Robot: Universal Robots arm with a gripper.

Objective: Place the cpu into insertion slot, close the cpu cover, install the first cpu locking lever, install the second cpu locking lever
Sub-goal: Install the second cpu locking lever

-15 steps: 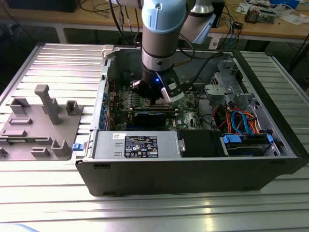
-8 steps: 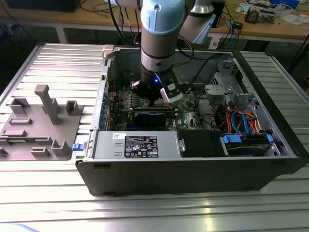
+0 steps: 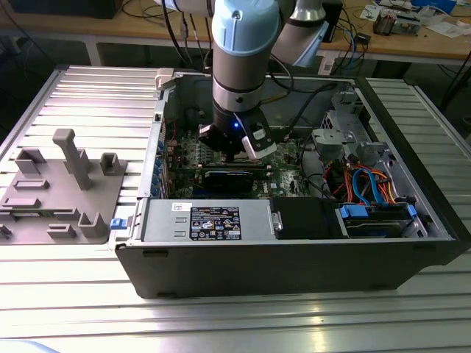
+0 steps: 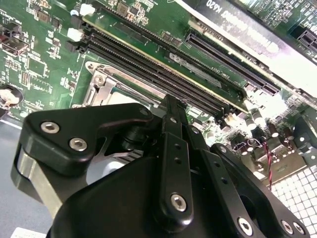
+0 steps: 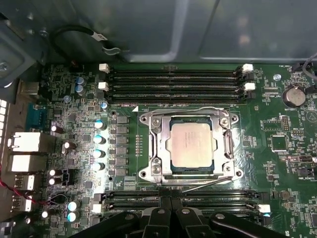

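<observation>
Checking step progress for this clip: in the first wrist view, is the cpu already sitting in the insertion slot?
Yes, the cpu lies flat inside the insertion slot, with the cpu cover framing its silver top.

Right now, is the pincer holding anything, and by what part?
Cannot be told: the pincer sits low over the motherboard, and whether anything is between its tips is not clear. The cpu lies in the insertion slot under the closed cpu cover, not gripped.

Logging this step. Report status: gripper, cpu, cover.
Gripper low over the board inside the case. Cpu seated in insertion slot, cpu cover down around it. Nothing lying across it.
</observation>
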